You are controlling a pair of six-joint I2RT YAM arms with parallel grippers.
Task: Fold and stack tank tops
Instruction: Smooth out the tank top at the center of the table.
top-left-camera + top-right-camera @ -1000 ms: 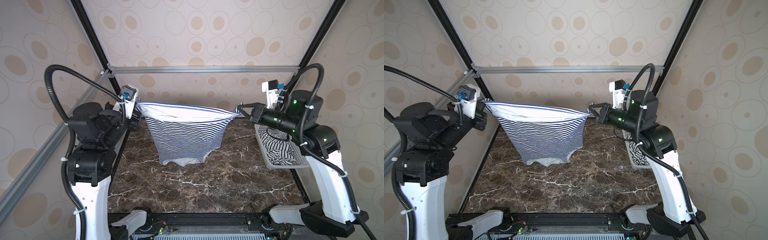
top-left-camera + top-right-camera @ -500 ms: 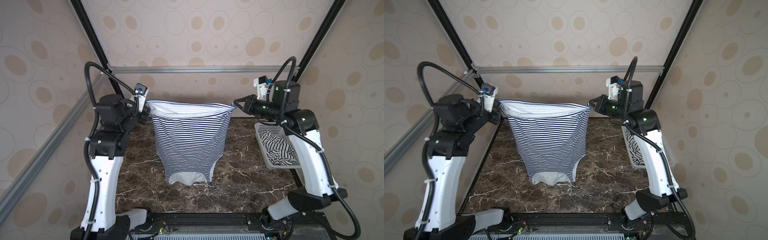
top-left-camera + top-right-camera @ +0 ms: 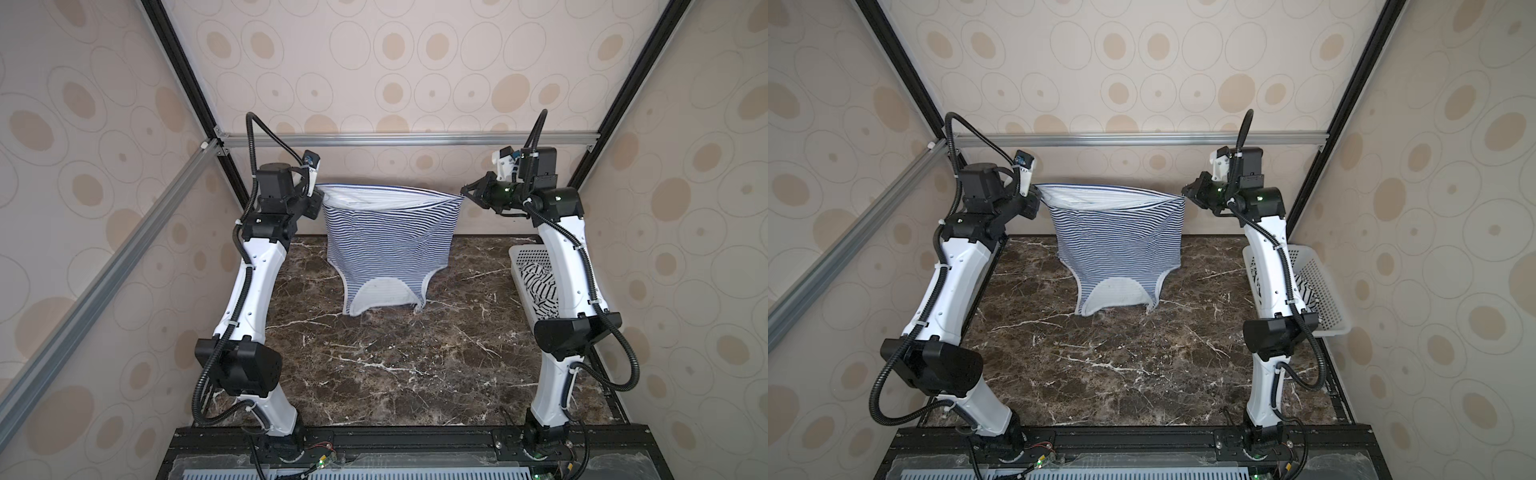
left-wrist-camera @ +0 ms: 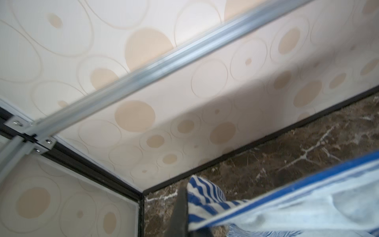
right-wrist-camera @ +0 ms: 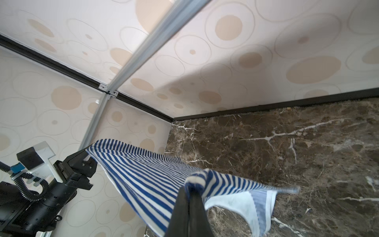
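Navy-striped tank top (image 3: 386, 245) is hanging spread out over the far end of the marble bench (image 3: 395, 365). The left gripper (image 3: 318, 202) and right gripper (image 3: 464, 195) are each clamping closed on an upper corner. The black-striped tank top (image 3: 540, 286) is lying crumpled in the white basket (image 3: 525, 251) behind the right arm.

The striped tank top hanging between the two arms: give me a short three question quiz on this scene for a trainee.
1. True or false: the fine-striped tank top hangs stretched between the left gripper and the right gripper.
2. Where is the wide-striped tank top? A in the right gripper; B in the white basket; C in the left gripper.
3. Fill in: the held top hangs with its ___ lowest.
Key: 1 true; 2 B; 3 straps.
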